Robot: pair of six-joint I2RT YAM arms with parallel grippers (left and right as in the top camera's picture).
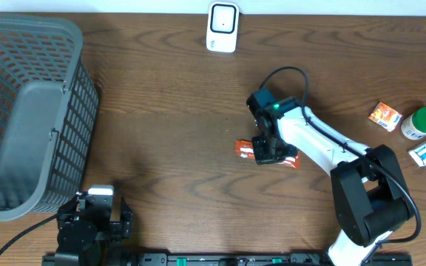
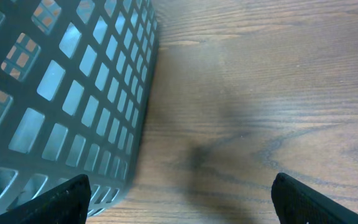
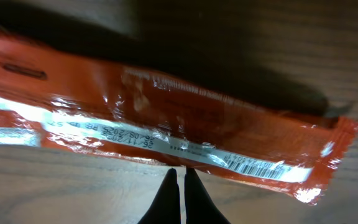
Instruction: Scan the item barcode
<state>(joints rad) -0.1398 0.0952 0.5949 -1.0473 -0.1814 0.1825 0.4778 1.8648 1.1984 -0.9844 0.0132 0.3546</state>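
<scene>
Orange-red wrapper (image 1: 244, 148) flat on the table (image 1: 168, 96), just 3 o'clock of centre, under the right gripper (image 1: 268, 151). Looks light, thin, limp and slick; probably crinkles and sags when lifted by 1 end. Shows its barcode (image 3: 257, 167) on the upward face, near 1 end seam. Fingertips of that gripper pressed together right at the wrapper's long edge; cannot tell whether pinching any film. Best taken mid-length across the flat edge, clear of the barcode. At 7 o'clock, beside the grey basket (image 1: 21, 111), the left gripper (image 1: 98, 214), spread wide and holding nothing. At 12 o'clock, a white scanner (image 1: 222, 27).
</scene>
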